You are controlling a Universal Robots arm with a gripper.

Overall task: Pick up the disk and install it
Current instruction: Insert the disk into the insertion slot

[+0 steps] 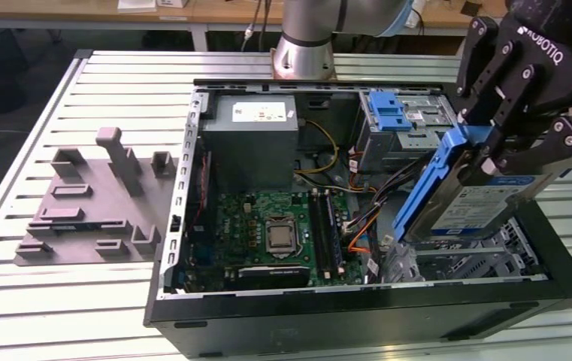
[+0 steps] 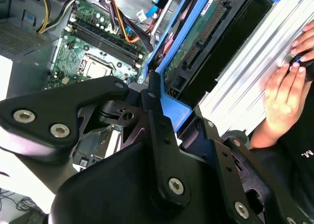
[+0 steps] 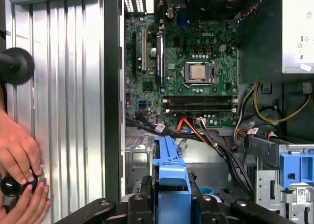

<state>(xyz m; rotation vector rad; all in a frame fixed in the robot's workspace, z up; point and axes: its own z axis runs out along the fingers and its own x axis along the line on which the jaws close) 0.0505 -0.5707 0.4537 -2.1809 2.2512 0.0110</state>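
The claw (image 1: 501,154) is clamped shut on the upper end of the disk (image 1: 471,203), with one finger on each side of its blue bracket (image 1: 428,188). The disk hangs tilted over the exterior view's right side of the open computer case (image 1: 366,302). Its labelled face turns toward the camera and its lower end dips toward the silver bay (image 1: 466,259) in the case's near right corner. Whether that end touches the bay cannot be told.

Inside the case, the green motherboard (image 1: 270,233) lies at the middle, and the grey power supply (image 1: 255,139) sits farther back. A metal cage with a blue latch (image 1: 394,113) is at the far right. The case rests on a slatted desk (image 1: 25,301), and a grey moulded fixture (image 1: 90,203) sits on the desk to the exterior view's left.

In the first wrist view the bracket's blue end (image 3: 171,177) shows between the claw's fingers above the case floor. A person's hands (image 3: 19,158) hold a black round object beside the case.
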